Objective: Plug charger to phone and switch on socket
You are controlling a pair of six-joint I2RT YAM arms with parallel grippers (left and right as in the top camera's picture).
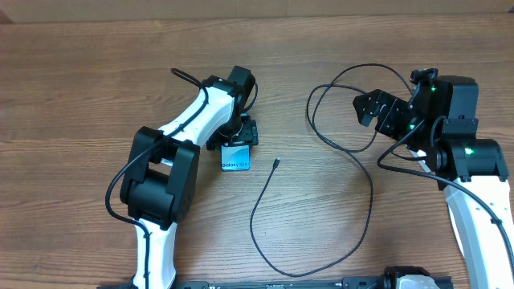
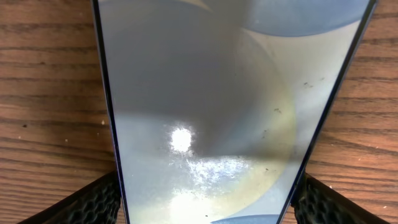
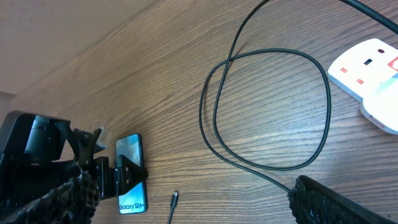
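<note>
The phone (image 1: 235,157) lies flat on the wooden table, its "Galaxy S24" strip towards the front. My left gripper (image 1: 238,136) is shut on its two long edges; in the left wrist view the phone's screen (image 2: 205,93) fills the frame between the two fingers. The charger's black cable (image 1: 365,189) loops across the table, and its small plug (image 1: 276,164) lies free just right of the phone, also in the right wrist view (image 3: 175,197). My right gripper (image 1: 372,108) is open and empty above the cable loop. The socket (image 3: 367,65) shows only in the right wrist view, at the right.
The wooden table (image 1: 96,72) runs bare to the left and back. A white fixture (image 1: 409,281) sits at the front edge. The right arm's own dark cables (image 1: 353,76) arc near the charger's loop.
</note>
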